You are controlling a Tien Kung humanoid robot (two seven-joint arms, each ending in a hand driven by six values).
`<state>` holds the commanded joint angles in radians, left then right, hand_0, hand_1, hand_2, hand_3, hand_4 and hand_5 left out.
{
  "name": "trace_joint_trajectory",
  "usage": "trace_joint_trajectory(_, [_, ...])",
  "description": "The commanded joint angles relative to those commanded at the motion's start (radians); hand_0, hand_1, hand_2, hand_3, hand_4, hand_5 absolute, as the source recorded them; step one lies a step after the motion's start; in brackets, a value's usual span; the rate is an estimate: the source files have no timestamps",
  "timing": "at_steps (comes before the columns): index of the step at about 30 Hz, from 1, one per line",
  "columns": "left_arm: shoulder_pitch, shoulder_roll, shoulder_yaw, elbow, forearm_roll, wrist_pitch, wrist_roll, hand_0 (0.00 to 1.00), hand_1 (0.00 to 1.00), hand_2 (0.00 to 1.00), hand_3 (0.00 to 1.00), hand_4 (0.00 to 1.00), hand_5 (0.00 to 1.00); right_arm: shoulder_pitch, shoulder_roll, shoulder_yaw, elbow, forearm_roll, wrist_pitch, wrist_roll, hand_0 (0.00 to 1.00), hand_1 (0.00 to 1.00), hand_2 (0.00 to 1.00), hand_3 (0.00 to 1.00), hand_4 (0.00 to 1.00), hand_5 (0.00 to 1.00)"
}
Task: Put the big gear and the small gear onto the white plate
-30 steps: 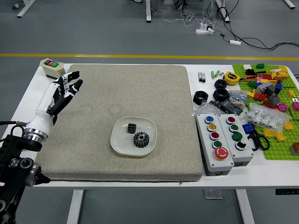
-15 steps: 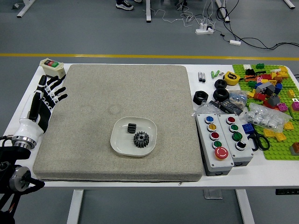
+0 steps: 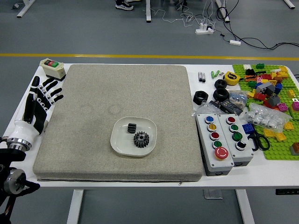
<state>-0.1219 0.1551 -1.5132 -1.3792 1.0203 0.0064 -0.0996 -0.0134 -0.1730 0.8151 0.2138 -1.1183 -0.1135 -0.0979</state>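
Farther left than before, my left hand [image 3: 42,101] is spread and empty; the big gear [image 3: 141,139] and small gear [image 3: 131,128] rest on the white plate [image 3: 121,145].

We see one white table [image 3: 261,176]. Directly on it, we find a large greyish cloth [image 3: 177,93], two button boxes [image 3: 212,160], some black rings [image 3: 201,97], a yellow tape measure [image 3: 231,78] and green toy boards [image 3: 280,154].

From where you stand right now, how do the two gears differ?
The big gear looks wider than the small gear. The big gear shows its round, toothed face; the small gear shows its ridged side. The big gear sits nearer the robot, the small gear farther. Both are dark and rest on the white plate.
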Motion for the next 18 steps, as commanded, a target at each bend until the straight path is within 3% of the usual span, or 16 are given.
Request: trace_joint_trajectory(18, [0.014, -0.017, -0.029, 0.009, 0.045, -0.045, 0.015, 0.794, 0.886, 0.945, 0.873, 0.926, 0.998, 0.0, -0.004, -0.006, 0.0, 0.001, 0.005, -0.003, 0.711, 0.747, 0.795, 0.662, 0.851, 0.676])
